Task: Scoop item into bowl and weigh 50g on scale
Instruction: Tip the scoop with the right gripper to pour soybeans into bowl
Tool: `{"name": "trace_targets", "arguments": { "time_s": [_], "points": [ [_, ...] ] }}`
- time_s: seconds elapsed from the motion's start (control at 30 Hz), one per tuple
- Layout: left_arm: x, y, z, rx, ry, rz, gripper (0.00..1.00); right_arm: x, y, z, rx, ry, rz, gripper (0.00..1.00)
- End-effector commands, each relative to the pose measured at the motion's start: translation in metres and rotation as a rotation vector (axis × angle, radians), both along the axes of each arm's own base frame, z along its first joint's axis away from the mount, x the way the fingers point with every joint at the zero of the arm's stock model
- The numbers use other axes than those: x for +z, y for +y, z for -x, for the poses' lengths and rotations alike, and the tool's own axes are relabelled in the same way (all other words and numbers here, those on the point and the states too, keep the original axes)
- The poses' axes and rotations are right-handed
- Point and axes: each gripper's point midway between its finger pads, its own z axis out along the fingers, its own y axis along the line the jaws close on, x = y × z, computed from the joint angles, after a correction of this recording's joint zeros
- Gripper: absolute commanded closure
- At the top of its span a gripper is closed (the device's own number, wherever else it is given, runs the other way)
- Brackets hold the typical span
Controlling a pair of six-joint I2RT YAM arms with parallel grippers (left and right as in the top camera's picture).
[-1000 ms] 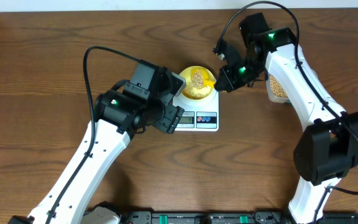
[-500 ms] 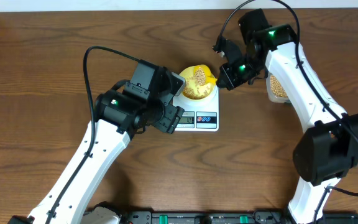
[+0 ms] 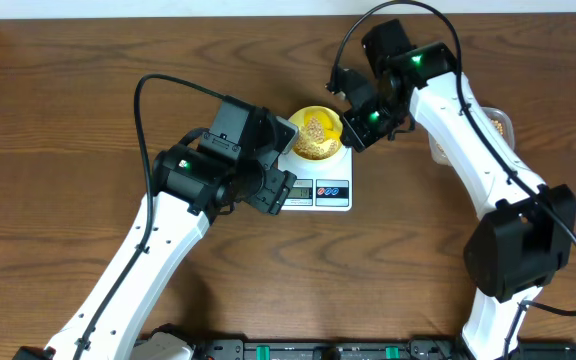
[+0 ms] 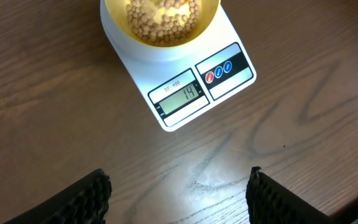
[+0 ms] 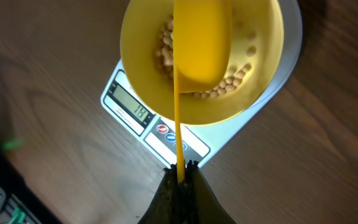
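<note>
Since a second before, the right arm [image 3: 468,110] had shifted only slightly, keeping the yellow scoop [image 5: 201,43] over the pale-yellow bowl [image 5: 135,62]. The right gripper [image 5: 180,177] pinched the scoop's handle; the left gripper [image 4: 179,193] hung spread wide before the scale [image 4: 185,99]. Soybeans [image 4: 163,18] lay in the bowl atop the scale, reading 14.

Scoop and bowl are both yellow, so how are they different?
The scoop has a long thin handle; the bowl has none. The scoop is smaller and fits inside the bowl's rim. The right gripper holds the scoop in the air, while the bowl sits on the scale with beans in it. Both are yellow.
</note>
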Motion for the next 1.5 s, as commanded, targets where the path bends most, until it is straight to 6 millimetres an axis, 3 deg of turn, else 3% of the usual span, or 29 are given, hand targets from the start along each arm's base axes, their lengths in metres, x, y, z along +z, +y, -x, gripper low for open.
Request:
{"name": "trace_targets", "arguments": {
  "time_s": [0.0,1.03,1.47],
  "points": [
    [0.005,0.001,0.001,-0.007,-0.023,0.000,0.27,0.008,0.001,-0.007,0.024,-0.058,0.032,0.99],
    [0.005,0.001,0.001,-0.007,-0.023,0.000,0.27,0.015,0.000,-0.005,0.104,-0.195,0.290,0.99],
    [0.005,0.001,0.001,-0.007,-0.023,0.000,0.27,0.026,0.002,-0.012,0.101,-0.246,0.314,0.99]
  ]
}}
